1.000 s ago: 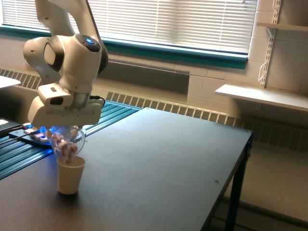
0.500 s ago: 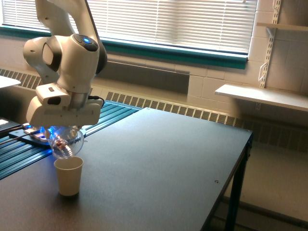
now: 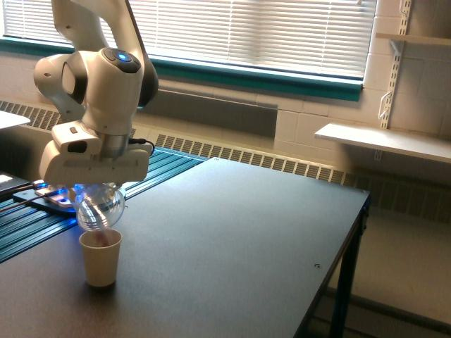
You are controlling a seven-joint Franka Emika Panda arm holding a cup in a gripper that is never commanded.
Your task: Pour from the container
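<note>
The clear rounded container (image 3: 100, 207) hangs tipped over just above the cream paper cup (image 3: 100, 258), which stands on the dark table (image 3: 232, 239) near the exterior view's left. My gripper (image 3: 97, 189) is shut on the container from above; its fingers are mostly hidden under the white hand. The container's wall now looks see-through with almost no pieces inside. Pinkish-brown pieces show at the cup's mouth.
A teal ribbed rail (image 3: 42, 225) runs along the table's left side with a blue-lit device (image 3: 56, 201) on it. A white wall shelf (image 3: 384, 141) sits at the exterior view's right, beyond the table's edge (image 3: 338, 282). Window blinds fill the back.
The container stayed just above the cup and its pinkish-brown pieces have emptied from it into the cup below. The arm shifted a little sideways.
</note>
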